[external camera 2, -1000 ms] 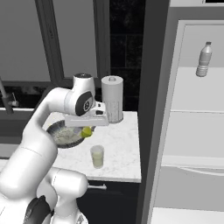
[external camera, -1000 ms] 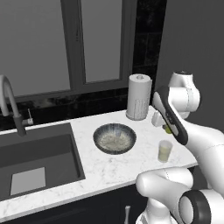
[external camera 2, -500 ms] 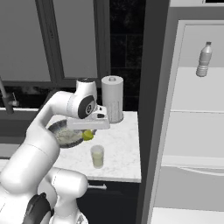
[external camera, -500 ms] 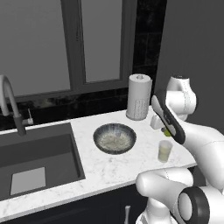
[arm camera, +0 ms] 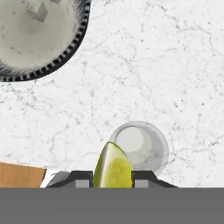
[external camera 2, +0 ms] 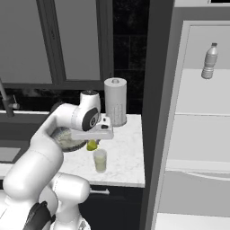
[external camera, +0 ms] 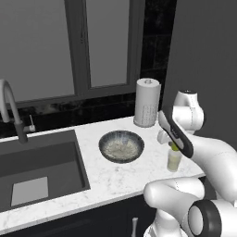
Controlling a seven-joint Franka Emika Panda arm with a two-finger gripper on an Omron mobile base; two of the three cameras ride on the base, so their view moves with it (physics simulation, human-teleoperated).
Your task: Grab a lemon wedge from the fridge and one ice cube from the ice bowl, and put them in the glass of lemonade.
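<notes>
Since the earlier frames, the gripper [external camera 2: 92, 143] has slid down and toward the viewer in the right base view, from beside the ice bowl [external camera 2: 63, 140] to just above the glass of lemonade [external camera 2: 100, 160]. Its fingers [arm camera: 78, 179] are nearly closed, pinching the lemon wedge [arm camera: 112, 168], which sits at the bottom centre of the hand view with its point toward the top. Behind and slightly right of the wedge in that view lies the round mouth of the glass on the white marble counter [arm camera: 166, 74]. At the upper left of the hand view is the ice bowl with pale cubes inside. In the left base view the paper-towel roll [external camera: 146, 102] stands near the centre, behind the bowl. At the right of the right base view stands the fridge [external camera 2: 197, 134], open, with a bottle [external camera 2: 208, 61] on its upper shelf.
</notes>
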